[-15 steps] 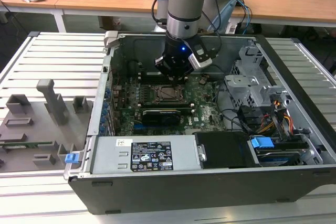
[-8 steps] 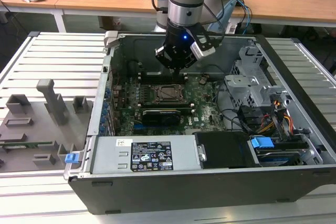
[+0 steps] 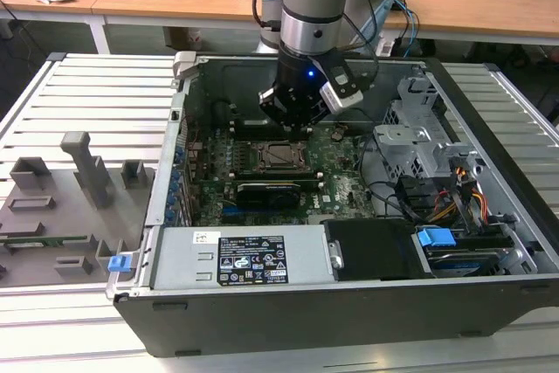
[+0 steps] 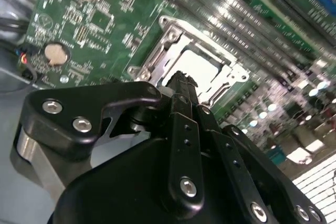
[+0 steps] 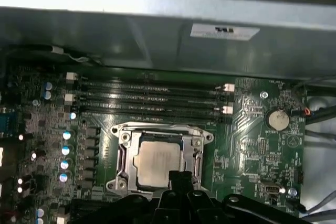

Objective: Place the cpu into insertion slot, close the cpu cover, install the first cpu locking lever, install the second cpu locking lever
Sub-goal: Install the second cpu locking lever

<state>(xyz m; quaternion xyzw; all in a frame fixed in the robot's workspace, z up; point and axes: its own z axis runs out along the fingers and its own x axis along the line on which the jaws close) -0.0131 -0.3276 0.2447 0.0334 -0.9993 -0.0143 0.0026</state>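
Hovering just above the socket inside the open computer case [image 3: 489, 242], my claw [image 5: 180, 177] has its fingers pinched together on nothing. The cpu [image 5: 156, 160] already lies in the insertion slot [image 5: 122, 157], with the cpu cover [image 5: 163, 130] down around it. My worry: pressing down off-centre could scrape the chip or skid onto the green motherboard [image 5: 252, 129].
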